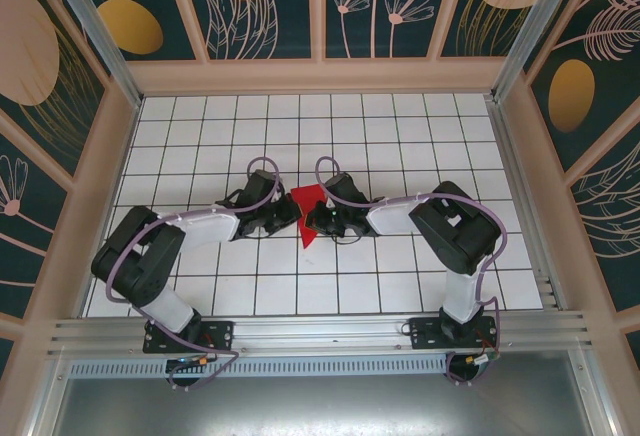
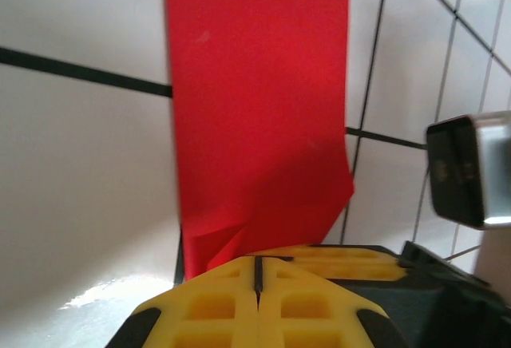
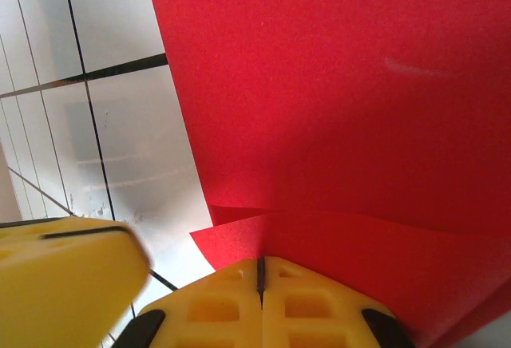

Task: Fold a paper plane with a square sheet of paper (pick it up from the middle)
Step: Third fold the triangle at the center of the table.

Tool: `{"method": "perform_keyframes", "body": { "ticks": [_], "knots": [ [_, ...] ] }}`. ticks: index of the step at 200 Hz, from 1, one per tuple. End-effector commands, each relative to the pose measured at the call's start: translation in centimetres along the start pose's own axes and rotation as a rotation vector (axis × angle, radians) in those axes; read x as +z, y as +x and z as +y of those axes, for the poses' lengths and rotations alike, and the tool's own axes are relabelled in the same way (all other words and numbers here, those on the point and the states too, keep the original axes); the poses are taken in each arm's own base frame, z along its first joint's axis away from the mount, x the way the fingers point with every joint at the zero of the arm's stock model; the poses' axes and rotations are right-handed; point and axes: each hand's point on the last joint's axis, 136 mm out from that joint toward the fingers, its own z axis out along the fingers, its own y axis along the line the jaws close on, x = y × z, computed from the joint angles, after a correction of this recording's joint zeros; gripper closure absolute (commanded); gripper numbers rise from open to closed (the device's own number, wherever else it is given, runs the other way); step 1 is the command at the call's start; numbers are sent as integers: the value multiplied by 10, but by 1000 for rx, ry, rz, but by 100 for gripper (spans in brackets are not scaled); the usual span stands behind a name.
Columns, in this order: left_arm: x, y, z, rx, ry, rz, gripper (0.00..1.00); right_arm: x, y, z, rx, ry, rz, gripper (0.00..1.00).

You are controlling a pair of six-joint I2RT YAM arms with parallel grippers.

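Note:
The square sheet of paper (image 1: 307, 199) is bright red and bent upward at the middle of the table, between both grippers. My left gripper (image 1: 290, 218) meets it from the left, my right gripper (image 1: 316, 220) from the right. In the left wrist view the yellow jaws (image 2: 257, 266) are shut with a crumpled corner of the red paper (image 2: 255, 108) pinched at their tip. In the right wrist view the yellow jaws (image 3: 259, 268) are shut on a folded-over edge of the paper (image 3: 343, 85). The two grippers stand almost tip to tip. No paper plane shape is in view.
The white grid table (image 1: 200, 136) is ringed by patterned walls, with an aluminium rail (image 1: 320, 331) along its near edge. The right gripper's yellow fingers (image 2: 343, 259) and wrist housing (image 2: 467, 168) crowd the left wrist view. A left finger (image 3: 64, 284) intrudes in the right wrist view.

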Motion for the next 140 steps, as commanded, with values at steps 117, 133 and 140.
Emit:
{"method": "perform_keyframes", "body": {
  "ticks": [117, 133, 140],
  "knots": [
    [18, 4, 1, 21, -32, 27, 100, 5, 24, -40, 32, 112, 70, 100],
    [18, 5, 3, 23, -43, 27, 100, 4, 23, -37, 32, 100, 66, 100],
    [24, 9, 14, 15, -71, 44, 100, 3, 22, -35, 31, 94, 62, 100]
  ]
}}
